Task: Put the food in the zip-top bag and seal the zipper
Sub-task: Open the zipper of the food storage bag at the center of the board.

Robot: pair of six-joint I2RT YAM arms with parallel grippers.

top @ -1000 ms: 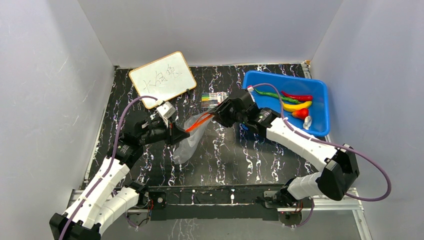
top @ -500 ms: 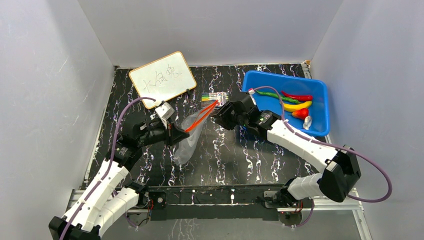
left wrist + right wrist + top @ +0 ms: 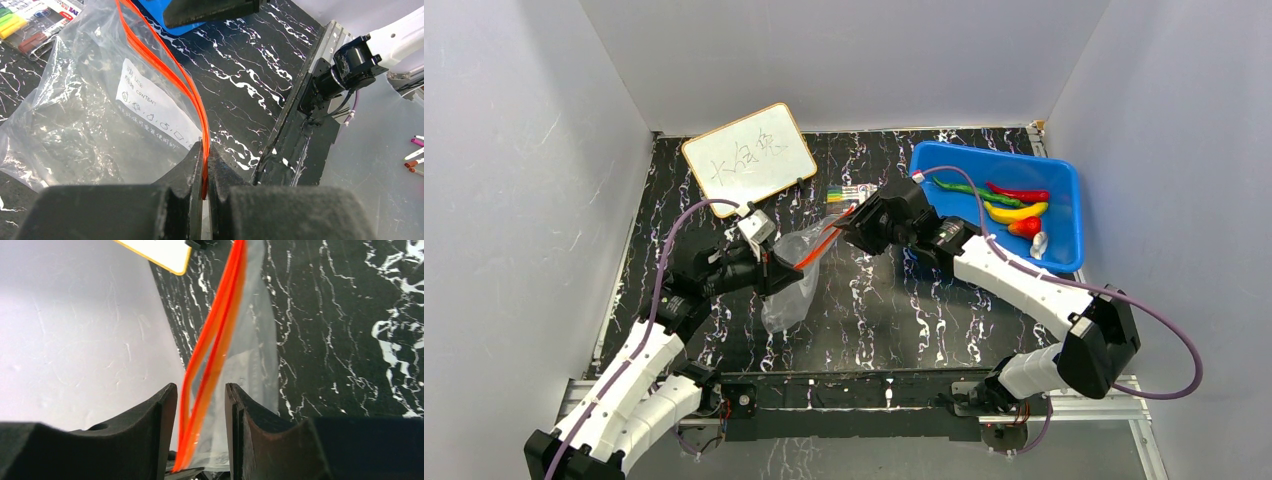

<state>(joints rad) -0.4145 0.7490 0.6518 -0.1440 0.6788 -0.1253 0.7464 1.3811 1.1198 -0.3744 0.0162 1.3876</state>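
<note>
- The right gripper (image 3: 852,222) has come back toward the left arm compared with half a second ago. The thin orange-red zipper (image 3: 220,320) now spans a shorter, slacker stretch between the arms.
- Its fingers stand apart and straddle the strip loosely. The right wrist view shows no pinch, and the two orange lines part a little there.
- The left gripper (image 3: 204,155) is clamped tight on the zipper's other end, same hold as before.
- The clear floppy zip-top bag with a white label (image 3: 789,290) hangs between the arms over the black marbled table (image 3: 904,320). Its belly sags lower than a second ago, and it looks empty.
- The small plastic toy foods (image 3: 1016,212) are unmoved in the blue plastic tub (image 3: 1064,175), well apart from the bag.
- Judgement: the mouth is being re-gripped or opened, not loaded. Nothing is placed yet, so sealing now would be premature.
</note>
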